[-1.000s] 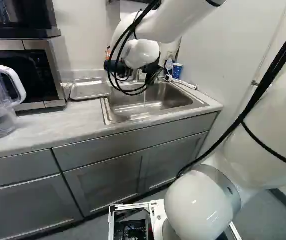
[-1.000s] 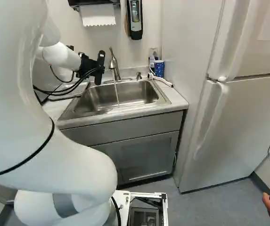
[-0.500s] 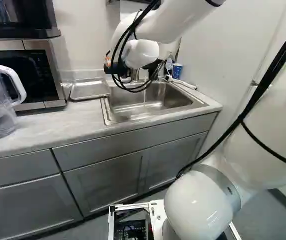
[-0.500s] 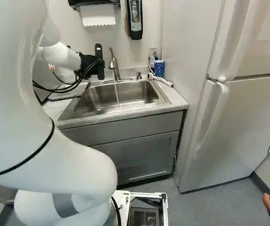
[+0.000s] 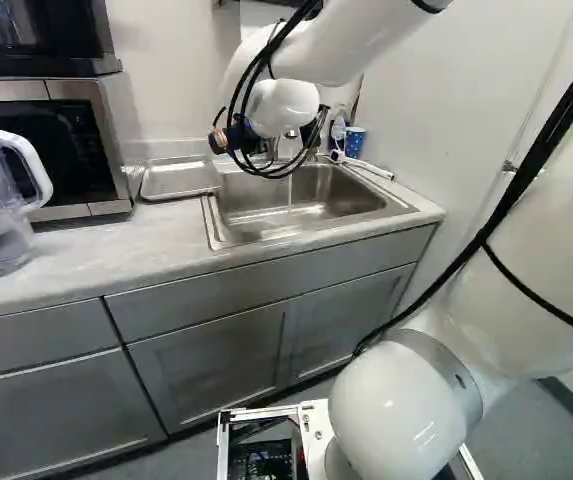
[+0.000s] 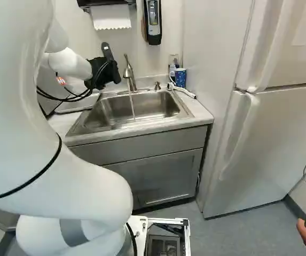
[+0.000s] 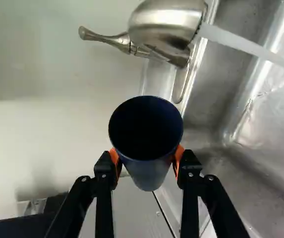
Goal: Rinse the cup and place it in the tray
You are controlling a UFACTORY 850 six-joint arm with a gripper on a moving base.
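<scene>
Gripper (image 7: 146,161) has its orange pads pressed on two sides of a dark blue cup (image 7: 147,174), so it holds the cup, part-way closed; in the wrist view, taking twelve o'clock as straight ahead of the fingers, the tap (image 7: 164,22) sits just past twelve from the cup and the water stream (image 7: 248,45) runs off between one and two, well clear of the mouth. Rinsing looks like the step in hand. My main worry is the rim knocking the tap, since the two are close and a swing towards one o'clock could bring them together; after that, wet pads and the push of water on one side could let the tapered wall slip or twist. Water caught inside might also spill on the way to the tray (image 5: 179,178), which lies between nine and ten o'clock from the sink (image 5: 301,205) in the left base view. As for its pose, the cup's mouth opens back towards the wrist camera and its narrow base points away, the long axis running mostly along the line of sight but aslant to it; how far that leans from upright, I can't tell
</scene>
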